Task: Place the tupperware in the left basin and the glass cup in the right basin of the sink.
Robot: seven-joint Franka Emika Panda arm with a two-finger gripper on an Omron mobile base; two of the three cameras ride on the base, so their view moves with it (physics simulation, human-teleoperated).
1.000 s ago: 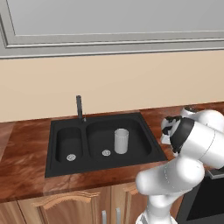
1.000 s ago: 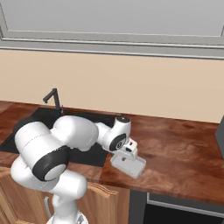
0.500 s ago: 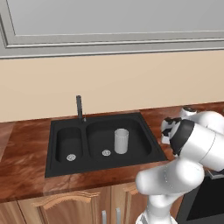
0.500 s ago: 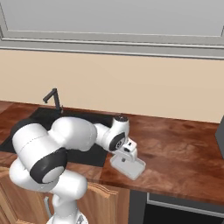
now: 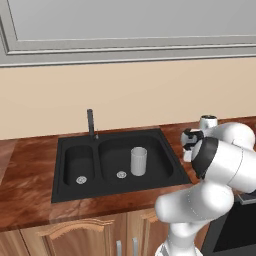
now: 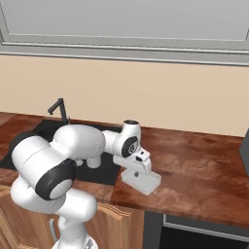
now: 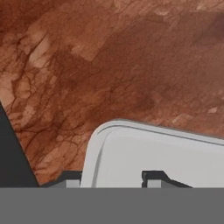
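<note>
Your gripper (image 7: 112, 180) straddles the tupperware's (image 6: 142, 180) rim.
Fingers are open around the wall, one tip inside, one outside; tupperware sits on the wood counter (image 6: 194, 165) right of the sink (image 5: 115, 162). Further off, glass cup (image 5: 138, 161) stands upright in the right basin (image 5: 155, 165).

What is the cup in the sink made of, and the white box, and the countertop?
The glass cup looks like frosted glass or clear plastic: pale grey and a bit see-through. The tupperware looks like smooth matte plastic: plain grey-white with rounded corners. The counter looks like polished reddish-brown wood, though its veined pattern could also be stone. The sink is matte black, perhaps composite.
</note>
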